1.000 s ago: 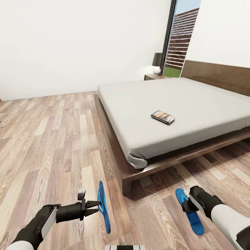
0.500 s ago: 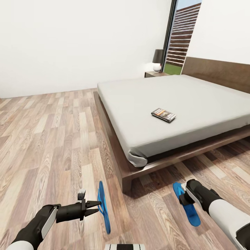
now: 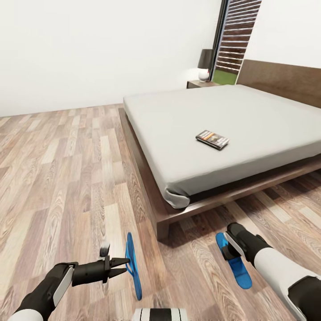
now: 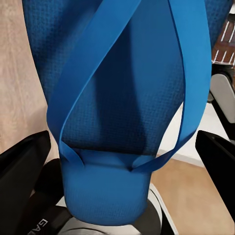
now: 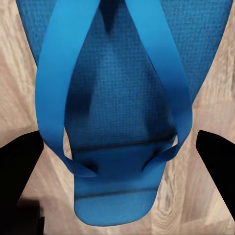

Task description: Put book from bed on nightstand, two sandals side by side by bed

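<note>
The right gripper [image 3: 230, 248] has carried its blue sandal [image 3: 235, 263] leftward toward the bed [image 3: 214, 129]; the left gripper [image 3: 121, 266] clamps the other sandal [image 3: 132, 265] at lower left. The book [image 3: 212, 139] lies mid-mattress.

Bright, even light; soft shadows.

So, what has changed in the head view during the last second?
The right end effector with its bright blue flat sandal moved inward toward the low wood-framed bed. The whole picture also shifted slightly, so the camera moved. The left end effector still holds the other blue sandal on edge, and the small dark paperback book stays on the mattress.
</note>
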Robot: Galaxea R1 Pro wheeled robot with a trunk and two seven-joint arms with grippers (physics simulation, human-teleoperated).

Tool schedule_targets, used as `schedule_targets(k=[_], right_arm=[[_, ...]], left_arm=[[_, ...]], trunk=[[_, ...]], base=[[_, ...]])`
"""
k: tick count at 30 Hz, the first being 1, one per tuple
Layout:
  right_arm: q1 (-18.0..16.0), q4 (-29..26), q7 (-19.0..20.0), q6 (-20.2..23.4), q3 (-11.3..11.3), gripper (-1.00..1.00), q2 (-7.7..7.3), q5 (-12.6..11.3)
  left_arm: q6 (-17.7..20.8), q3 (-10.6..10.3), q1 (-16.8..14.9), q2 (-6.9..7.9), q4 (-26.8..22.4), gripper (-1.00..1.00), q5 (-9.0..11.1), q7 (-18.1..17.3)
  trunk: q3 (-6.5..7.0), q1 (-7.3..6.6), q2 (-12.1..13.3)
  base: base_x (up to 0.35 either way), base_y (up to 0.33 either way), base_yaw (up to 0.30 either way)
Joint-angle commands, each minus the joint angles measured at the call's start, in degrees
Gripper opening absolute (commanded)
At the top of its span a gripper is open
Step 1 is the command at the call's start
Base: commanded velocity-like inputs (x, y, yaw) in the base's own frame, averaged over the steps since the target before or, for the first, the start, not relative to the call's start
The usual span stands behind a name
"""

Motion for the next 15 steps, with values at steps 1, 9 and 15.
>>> schedule_targets(k=[1, 9, 15], right_arm=[[-0.1, -0.1, -0.3, 0.2, 0.4, -1.0, -0.04, -0.2], [-0.2, -0.1, -3.5, 0.0, 0.4, -1.0, 0.01, -0.3], [-0.2, -0.1, -3.7, 0.2, 0.2, -1.0, -0.09, -0.4]], left_arm=[[0.4, 0.0, 0.0, 0.0, 0.0, -1.0, 0.2, -0.1], [0.5, 0.0, 0.0, 0.6, 0.0, -1.0, 0.3, -0.2], [0.5, 0.0, 0.0, 1.57, 0.0, -1.0, 0.7, -0.6]], trunk=[[-0.27, 0.01, 0.0], [-2.04, 0.22, -0.1], [-3.37, 0.37, -0.2]], base=[[0.0, 0.0, 0.0], [0.0, 0.0, 0.0], [0.0, 0.0, 0.0]])
